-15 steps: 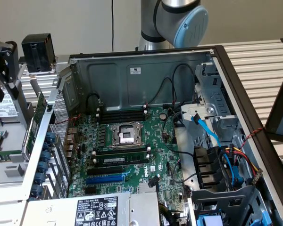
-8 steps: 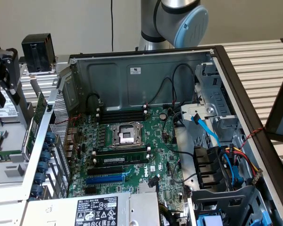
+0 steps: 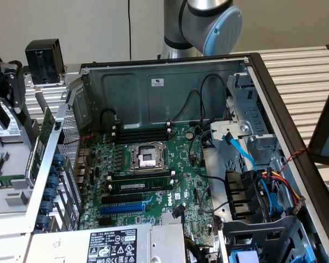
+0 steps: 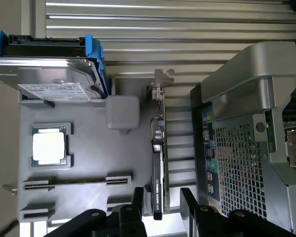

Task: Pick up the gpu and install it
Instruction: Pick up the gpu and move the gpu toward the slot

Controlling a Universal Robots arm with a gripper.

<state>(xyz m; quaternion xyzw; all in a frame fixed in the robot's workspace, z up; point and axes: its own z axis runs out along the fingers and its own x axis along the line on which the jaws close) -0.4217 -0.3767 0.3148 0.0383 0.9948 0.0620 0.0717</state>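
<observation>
The arm (image 3: 207, 22) stands behind the open computer case (image 3: 170, 82), where its gray joint with a light blue cap is seen. It reaches over to the exterior view's left, and its black wrist end hangs there outside the case, above the bench (image 3: 296, 71) of metal slats.

In the wrist view the claw (image 4: 161, 193) points down at a gray tray (image 4: 89, 163) that lies just beside the case. The claw is released: its two black fingers (image 4: 138, 197) stand well apart, one on each side of the graphics card (image 4: 158, 148). A narrow gap shows between each finger and the card, so the claw holds nothing and touches nothing.

The graphics card stands upright on its long edge at the side of the tray that is nearest to the case. It is thin from this angle, with the green board and the black cover seen edge-on. Its silver end bracket (image 4: 160, 79) is at the end far from the fingers; the fingers are around the other end. The card is not in the case.

On the same tray a square processor chip (image 4: 49, 147) lies flat in its own pocket, and a hard drive (image 4: 49, 74) with blue rails sits beyond it.

Inside the case the green motherboard (image 3: 153, 181) lies flat, with its processor socket (image 3: 145, 156) in the middle and the long slots (image 3: 123, 208) below it open.
</observation>
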